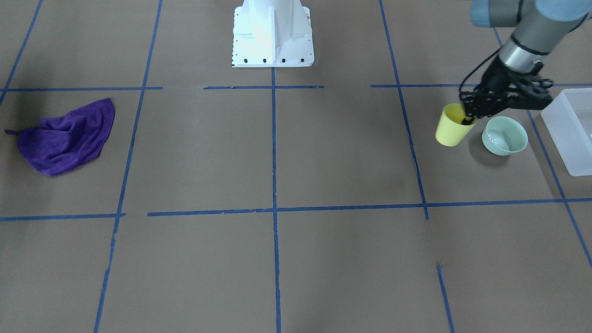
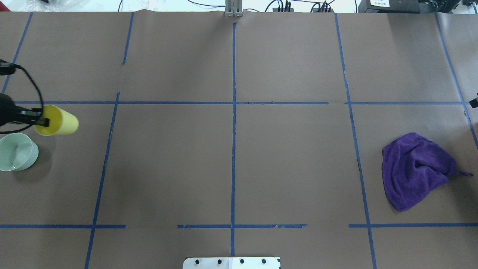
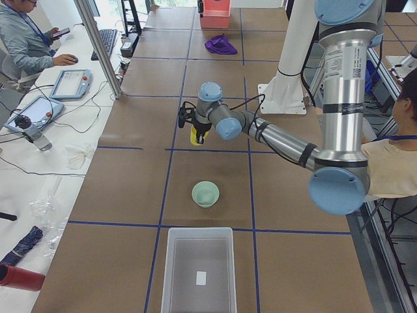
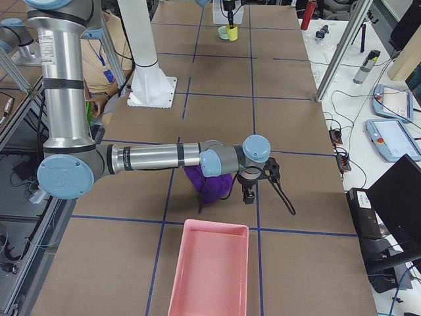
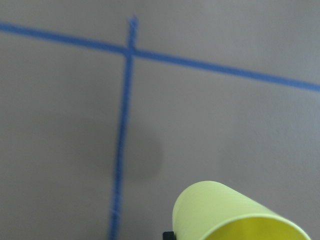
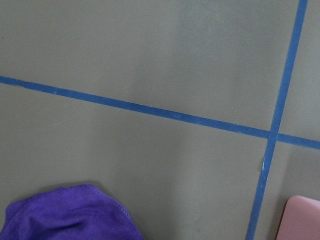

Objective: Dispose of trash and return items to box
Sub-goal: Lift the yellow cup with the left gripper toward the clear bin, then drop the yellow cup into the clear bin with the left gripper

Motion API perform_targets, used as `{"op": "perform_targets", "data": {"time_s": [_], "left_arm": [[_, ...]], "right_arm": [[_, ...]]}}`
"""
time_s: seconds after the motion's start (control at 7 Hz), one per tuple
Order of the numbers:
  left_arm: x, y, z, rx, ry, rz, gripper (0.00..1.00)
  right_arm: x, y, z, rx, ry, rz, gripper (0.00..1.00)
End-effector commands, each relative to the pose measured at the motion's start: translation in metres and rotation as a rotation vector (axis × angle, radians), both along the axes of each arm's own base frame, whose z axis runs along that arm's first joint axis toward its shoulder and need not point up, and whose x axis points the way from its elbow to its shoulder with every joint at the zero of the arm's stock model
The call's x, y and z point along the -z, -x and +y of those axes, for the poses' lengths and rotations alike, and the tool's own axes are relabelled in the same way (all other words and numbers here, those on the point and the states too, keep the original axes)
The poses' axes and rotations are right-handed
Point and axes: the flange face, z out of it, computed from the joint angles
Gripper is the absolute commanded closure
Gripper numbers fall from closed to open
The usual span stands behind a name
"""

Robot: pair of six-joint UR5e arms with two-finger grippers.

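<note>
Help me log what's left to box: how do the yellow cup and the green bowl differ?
The yellow cup is tall and tapered; the green bowl is low and wide. The cup hangs tilted, pinched at its rim by the left tool; the bowl sits upright on the table, untouched. Both are outside the white box.

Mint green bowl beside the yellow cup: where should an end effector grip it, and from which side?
Likely best: pinch the rim from straight above, one finger inside, one outside. The mint green bowl stands upright with its mouth open, and its rounded wall offers no flat faces for a side grasp.
</note>
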Motion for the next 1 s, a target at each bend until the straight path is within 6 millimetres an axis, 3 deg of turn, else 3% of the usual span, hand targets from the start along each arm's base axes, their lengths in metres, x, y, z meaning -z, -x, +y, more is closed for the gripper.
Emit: {"op": "perform_targets", "data": {"time_s": [0.0,0.14,0.29,0.43,0.57,0.86], "left_arm": [[-0.128,0.155,0.007,-0.188,-0.214,-0.229,1.0],[-0.19,0.222,0.011,-0.227,-0.237,-0.237,1.0],[-0.245,0.262,0.023,-0.301,-0.273,-0.283,1.0],[-0.281,0.285,0.029,-0.316,-0.258,-0.293,1.0],[-0.308,0.284,0.034,-0.317,-0.202,-0.274,1.0],[-0.338,0.275,0.035,-0.279,-0.194,-0.181,1.0]], "right_arm": [[-0.004,0.0,0.0,0.0,0.008,0.0,0.0],[-0.004,0.0,0.0,0.0,0.009,0.0,0.0],[-0.006,0.001,0.0,0.001,0.011,0.001,0.0],[-0.006,0.001,0.0,0.001,0.011,0.001,0.0],[-0.007,0.002,0.0,0.004,0.014,0.001,0.0],[-0.006,0.007,0.0,0.015,0.011,0.001,0.0]]}}
